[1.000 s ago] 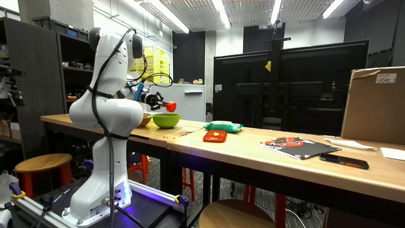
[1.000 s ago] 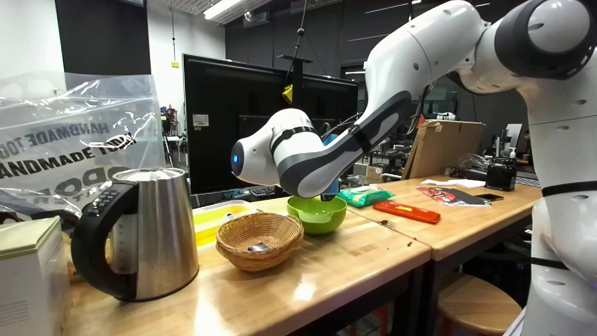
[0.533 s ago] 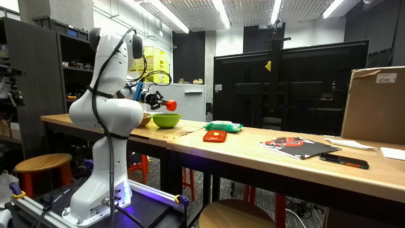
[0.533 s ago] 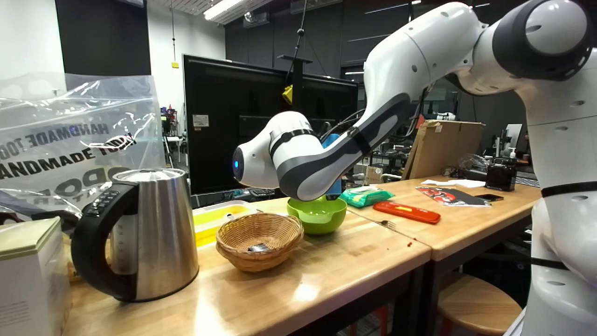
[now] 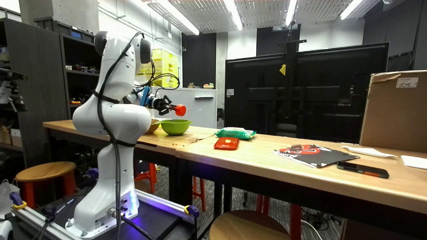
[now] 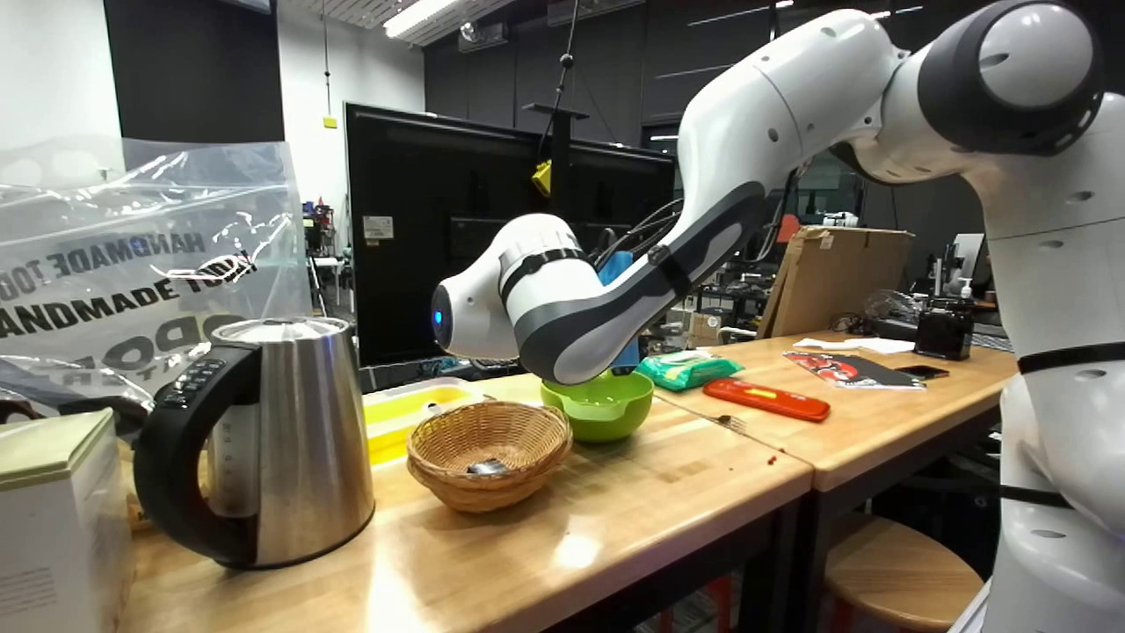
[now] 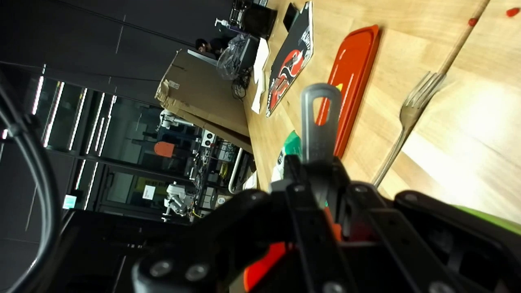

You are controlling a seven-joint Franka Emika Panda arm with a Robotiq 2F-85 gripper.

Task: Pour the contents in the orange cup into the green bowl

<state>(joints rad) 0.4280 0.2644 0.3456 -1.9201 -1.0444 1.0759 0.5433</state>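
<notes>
In an exterior view, holding the orange cup [image 5: 180, 110], small and reddish, above the right side of the green bowl [image 5: 176, 128], slightly higher than before. In the wrist view, clamping the pincer [image 7: 316, 171] on the cup's grey handle [image 7: 319, 140].

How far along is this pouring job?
Done: the orange measuring cup is lifted, its gray handle clamped in the gripper.
In hand: it appears positioned over the green bowl in an exterior view.
Left: likely the pour, or its remainder; no view clearly shows the cup's contents.
</notes>
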